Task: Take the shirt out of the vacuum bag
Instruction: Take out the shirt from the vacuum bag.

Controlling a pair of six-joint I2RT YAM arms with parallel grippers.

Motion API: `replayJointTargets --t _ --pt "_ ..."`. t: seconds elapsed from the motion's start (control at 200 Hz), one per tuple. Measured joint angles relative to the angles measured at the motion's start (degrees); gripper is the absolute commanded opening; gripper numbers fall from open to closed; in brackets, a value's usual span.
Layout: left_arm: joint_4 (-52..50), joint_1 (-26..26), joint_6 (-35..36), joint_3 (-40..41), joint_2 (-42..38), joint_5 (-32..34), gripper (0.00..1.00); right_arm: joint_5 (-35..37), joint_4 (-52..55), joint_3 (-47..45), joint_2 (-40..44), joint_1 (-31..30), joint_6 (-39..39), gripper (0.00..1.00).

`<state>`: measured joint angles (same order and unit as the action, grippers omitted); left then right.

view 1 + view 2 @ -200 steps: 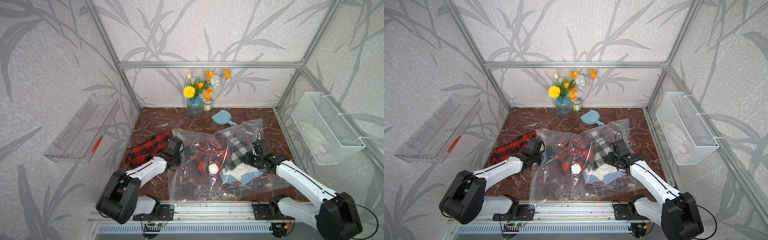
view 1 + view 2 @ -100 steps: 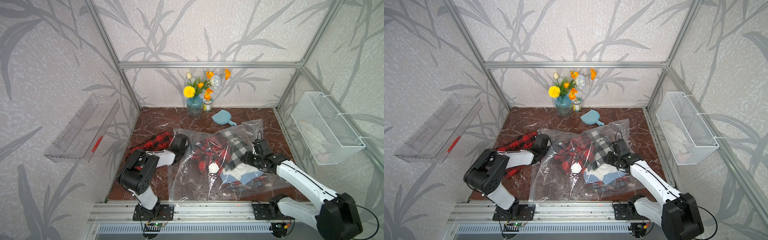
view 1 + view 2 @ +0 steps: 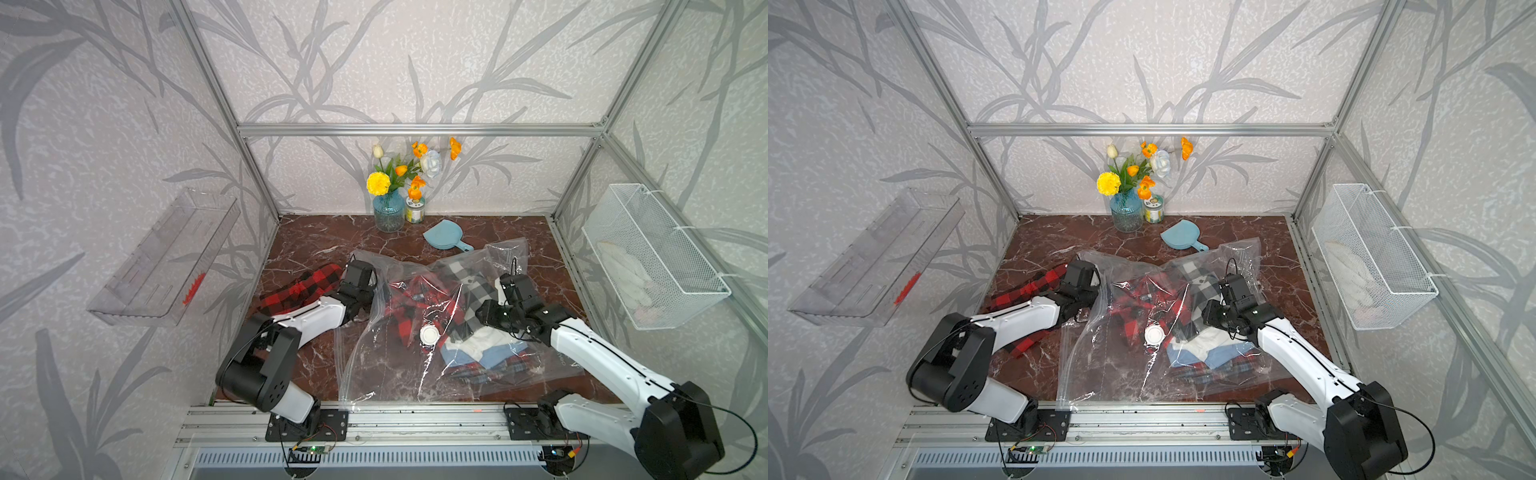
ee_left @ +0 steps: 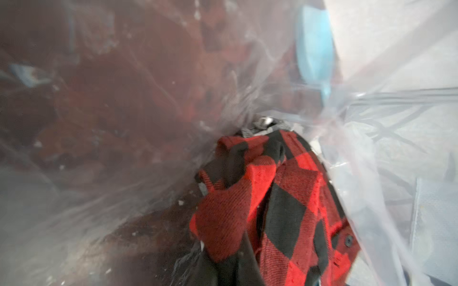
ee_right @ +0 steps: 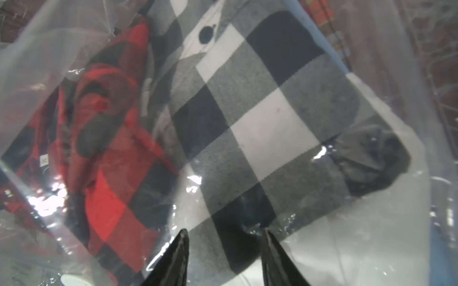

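Here the left tool [image 3: 366, 296] sits at the open mouth of the vacuum bag [image 3: 374, 370], clenched on a bunch of the red-and-black checked shirt [image 4: 267, 198], most of which lies inside the bag just beyond it. The right tool [image 5: 225, 237] has its jaws parted, tips pressed on the bag's film over a black-and-white checked garment [image 5: 260, 111]. The bag is clear, crinkled and wide, with a round white valve cap [image 3: 428, 333] on its face and folded blue and white clothes [image 3: 478, 353] near the right arm. More red check cloth [image 3: 299, 291] lies outside under the left arm; I cannot tell whether it is the same shirt. The desk [image 3: 316, 241] is dark red marble, with a vase of flowers [image 3: 388, 212], a small tin [image 3: 414, 210] and a blue dustpan [image 3: 442, 240] at the back. Leaf-patterned walls carry a wire basket [image 3: 652, 257] and a clear tray [image 3: 166, 257].
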<state>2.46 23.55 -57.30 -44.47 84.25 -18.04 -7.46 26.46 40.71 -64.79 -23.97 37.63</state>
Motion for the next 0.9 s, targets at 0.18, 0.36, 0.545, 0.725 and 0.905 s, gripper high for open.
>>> replayJointTargets --t 0.18,0.36,0.545,0.725,0.905 --pt "-7.63 0.22 4.48 -0.66 -8.48 2.14 0.01 -0.17 -1.33 1.27 -0.70 -1.79 0.04 0.47" --pt "-11.06 -0.44 6.47 1.51 -9.27 4.35 0.01 -0.09 -2.47 2.80 -3.91 -5.03 0.11 0.47" --pt "-12.87 -0.74 7.63 2.36 -9.94 5.51 0.01 0.63 -3.93 3.89 -6.45 -8.59 0.72 0.47" --pt "-12.94 -0.74 7.85 2.36 -10.23 5.68 0.01 1.60 -5.70 4.98 -8.13 -11.34 2.01 0.47" --pt "-12.63 -0.74 7.82 2.36 -9.66 5.68 0.01 3.69 -5.62 6.23 -8.09 -12.28 2.54 0.48"
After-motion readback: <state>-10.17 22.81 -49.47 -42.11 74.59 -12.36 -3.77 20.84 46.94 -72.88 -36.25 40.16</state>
